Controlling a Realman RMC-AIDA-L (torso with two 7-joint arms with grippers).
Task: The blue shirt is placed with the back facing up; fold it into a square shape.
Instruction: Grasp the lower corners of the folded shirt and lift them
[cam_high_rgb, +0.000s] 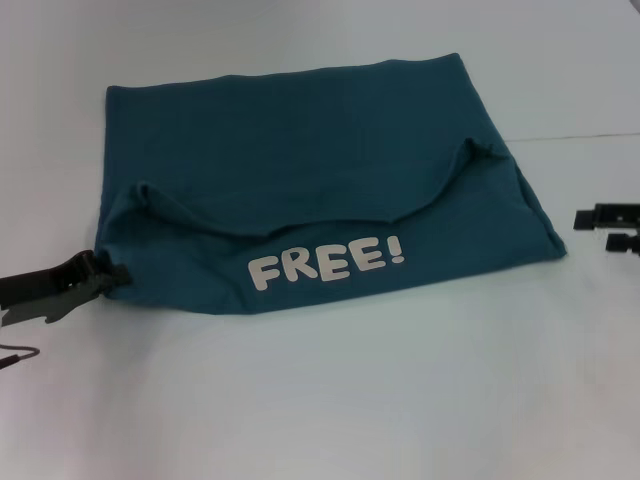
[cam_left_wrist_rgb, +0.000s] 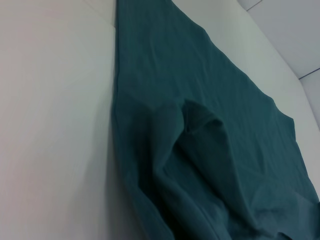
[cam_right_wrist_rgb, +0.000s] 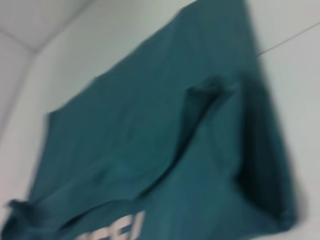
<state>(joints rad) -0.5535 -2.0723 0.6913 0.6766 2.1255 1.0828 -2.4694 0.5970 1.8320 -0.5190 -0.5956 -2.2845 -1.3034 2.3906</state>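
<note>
1. While the left gripper (cam_high_rgb: 108, 275) sits at the shirt's near-left corner, its jaws look pinched on a bit of cloth there.
2. Blue shirt (cam_high_rgb: 300, 150) lies mid-table (cam_high_rgb: 330, 400), near part folded over w/ white "FREE!" lettering (cam_high_rgb: 327, 260) facing up.
3. Right gripper (cam_high_rgb: 608, 228) is off to the right, apart from the cloth; jaws open.

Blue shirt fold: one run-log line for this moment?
blue shirt: near part folded over, FREE! showing | left gripper: at shirt's left corner | right gripper: off shirt's right edge | table
</note>
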